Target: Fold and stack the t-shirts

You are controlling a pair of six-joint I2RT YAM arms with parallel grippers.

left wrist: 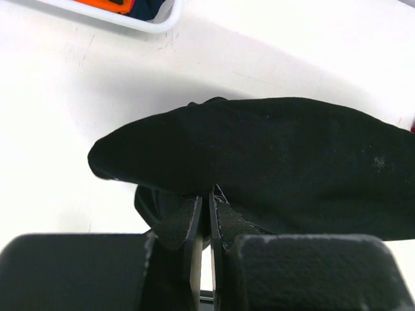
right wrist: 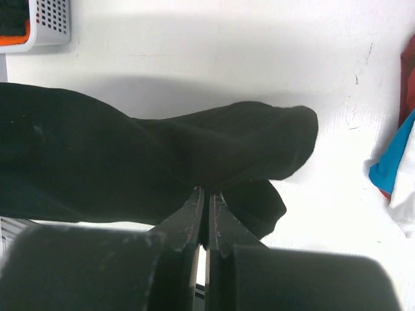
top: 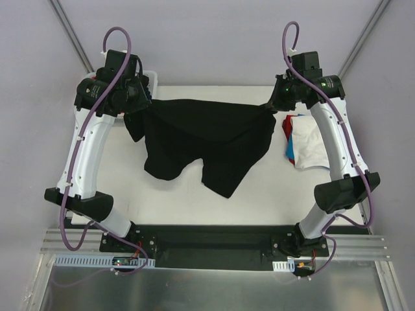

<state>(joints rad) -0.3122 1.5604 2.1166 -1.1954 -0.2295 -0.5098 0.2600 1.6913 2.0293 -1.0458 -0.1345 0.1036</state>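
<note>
Cloth hangs between the two arms: the black t-shirt is stretched over the far part of the table. The left gripper and the right gripper are both pinched tight on its ends. It is soft, light and floppy, so the middle sags. Hold it by the corners; bunched folds hide which part each one has now.

Bright, even light falls from above. The shirt throws a soft grey shadow on the white table. Its black cloth shows almost no detail.
</note>
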